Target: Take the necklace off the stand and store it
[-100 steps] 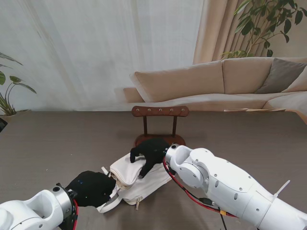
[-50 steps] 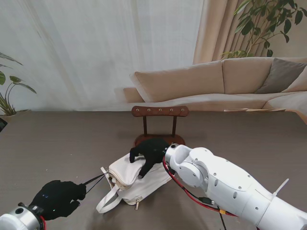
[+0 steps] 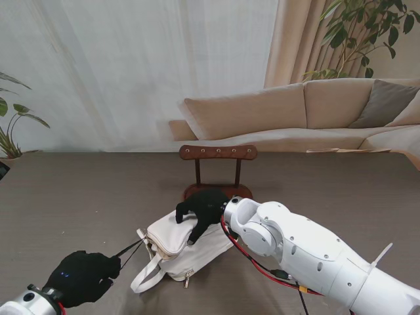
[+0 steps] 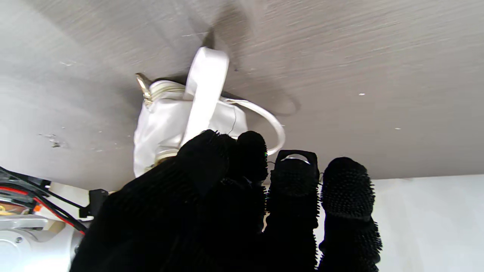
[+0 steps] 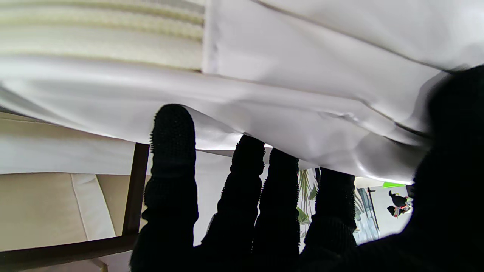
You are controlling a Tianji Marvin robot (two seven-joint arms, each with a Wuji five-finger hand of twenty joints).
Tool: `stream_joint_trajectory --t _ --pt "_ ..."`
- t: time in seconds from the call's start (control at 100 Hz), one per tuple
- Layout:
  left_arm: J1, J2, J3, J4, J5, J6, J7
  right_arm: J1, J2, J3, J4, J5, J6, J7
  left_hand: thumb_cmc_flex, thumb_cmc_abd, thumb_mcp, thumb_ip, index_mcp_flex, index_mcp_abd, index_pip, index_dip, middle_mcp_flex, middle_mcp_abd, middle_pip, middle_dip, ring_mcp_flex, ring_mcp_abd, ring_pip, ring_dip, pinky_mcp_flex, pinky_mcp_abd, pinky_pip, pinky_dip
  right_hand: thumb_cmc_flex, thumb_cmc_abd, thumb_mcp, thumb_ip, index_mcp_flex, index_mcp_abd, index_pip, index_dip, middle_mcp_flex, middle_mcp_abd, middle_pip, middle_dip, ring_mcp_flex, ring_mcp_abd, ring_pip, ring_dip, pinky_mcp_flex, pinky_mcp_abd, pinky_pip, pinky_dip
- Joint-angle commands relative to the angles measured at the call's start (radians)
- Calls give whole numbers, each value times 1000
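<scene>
Right now the table is the biggest thing I see, brown and wide, and I place the rest from the white pouch lying on it. Beyond the pouch, farther from me, stands the wooden necklace stand; its bar looks bare, with nothing hanging that I can make out. My right hand lies on top of the pouch, fingers and thumb curled around it, holding it steady. My left hand sits to the left of the pouch and nearer to me, clenched on a thin dark cord that runs taut from the pouch's mouth. The white strap loops out beside that mouth.

The necklace itself is most likely that dark cord. Since the stand appears empty, I judge it is only partly inside the pouch, though I cannot confirm that. What seems left is putting the rest of the cord inside and zipping the pouch shut, then letting go with both hands.
</scene>
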Motion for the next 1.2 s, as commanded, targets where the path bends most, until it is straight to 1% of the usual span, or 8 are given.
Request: stream_joint_trajectory --t 0.0,0.08,0.17,0.23,0.29,0.6,0.87,1.19 --pt "-35 8 23 -80 -16 1 -54 -58 33 -41 109 -20 21 72 16 12 22 -17 92 -14 172 39 134 85 142 13 27 -10 11 3 7 -5 21 -3 107 467 118 73 123 220 95 88 145 129 131 58 184 192 193 80 -427 -11 -24 -4" --pt "-82 18 65 -73 -36 8 -97 -67 33 -35 101 -21 22 67 15 13 21 -17 91 -16 172 40 134 86 142 12 27 -10 10 3 7 -5 21 -3 93 459 114 75 115 222 87 86 137 134 129 58 178 202 191 79 -431 -8 -26 -4" --pt "-122 26 101 -65 -61 19 -132 -80 34 -21 87 -23 20 66 16 13 21 -17 91 -14 171 39 134 85 142 12 28 -9 10 3 7 -5 22 -3 1 377 218 74 85 232 30 126 94 168 129 59 156 243 186 79 -445 13 -40 -1" --pt "-140 30 119 -60 -74 27 -148 -92 36 -6 76 -28 15 64 16 13 21 -17 91 -14 171 39 134 85 142 13 28 -10 10 3 7 -5 22 -3 -87 337 301 86 76 245 -32 234 67 179 132 59 145 264 180 82 -451 29 -52 4" --pt "-153 32 131 -56 -83 33 -160 -105 39 13 61 -31 6 67 16 14 21 -17 91 -14 171 39 134 85 142 12 28 -10 10 2 7 -5 22 -3 -142 278 356 88 57 242 -56 268 37 187 134 61 128 291 175 85 -463 42 -66 5" --pt "-159 34 150 -41 -122 61 -158 -179 55 122 -21 -69 -54 80 18 13 20 -16 92 -13 170 40 132 87 142 12 27 -6 9 2 10 -2 22 -4 -409 50 574 52 -83 308 -127 261 -131 238 137 57 33 334 141 83 -520 87 -141 26" --pt "-153 34 168 -33 -132 84 -156 -268 59 254 -125 -56 -93 102 19 14 18 -16 91 -11 170 40 132 87 142 13 27 -7 9 2 9 -2 21 -4 -566 109 567 13 -171 339 -174 224 -257 259 126 41 -54 353 97 69 -568 113 -209 41" --pt "-148 34 183 -15 -149 121 -150 -316 52 373 -191 -92 9 91 21 13 19 -15 91 -10 170 40 132 89 141 13 26 -6 9 2 7 1 19 -4 -555 206 536 11 -123 349 -146 235 -181 275 136 34 -8 367 110 72 -535 123 -205 65"
